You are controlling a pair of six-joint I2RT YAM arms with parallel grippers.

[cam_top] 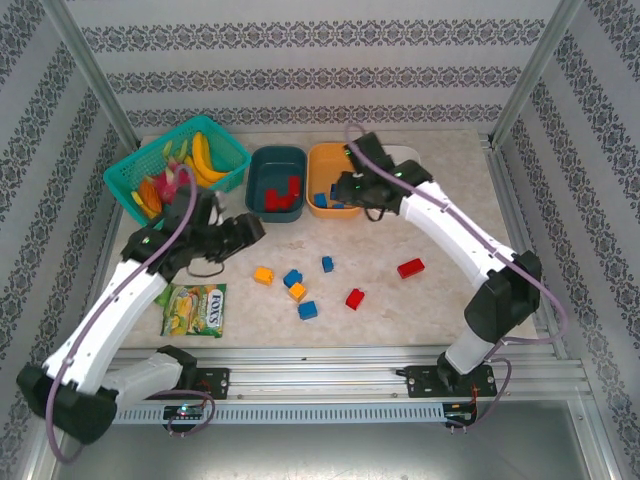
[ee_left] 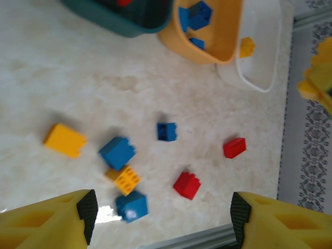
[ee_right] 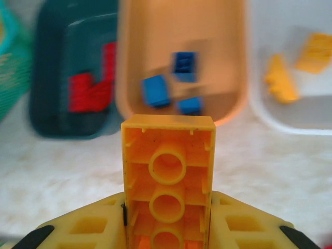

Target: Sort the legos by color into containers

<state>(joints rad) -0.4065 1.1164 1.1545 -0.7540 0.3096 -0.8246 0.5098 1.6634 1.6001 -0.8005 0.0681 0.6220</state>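
1. Step in hand, as I judge it: your right gripper (ee_right: 167, 228) is clamped on a yellow brick (ee_right: 168, 171), held just short of the bins.
2. Next you need to swing right and release over the white bin (ee_right: 311, 111) with the yellow pieces, not the orange bin (ee_right: 228, 62) holding blues.
3. Your left gripper (ee_left: 163, 223) hangs open above the loose bricks (ee_left: 117, 152) on the table (ee_left: 62, 78).
4. The right wrist view shows the brick's hollow underside; the overhead view gives you the layout of the loose bricks.

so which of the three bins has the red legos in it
The dark teal bin, leftmost of the three, beside the green basket: red bricks lie in it. The orange bin holds blue bricks, the white bin yellow bricks.
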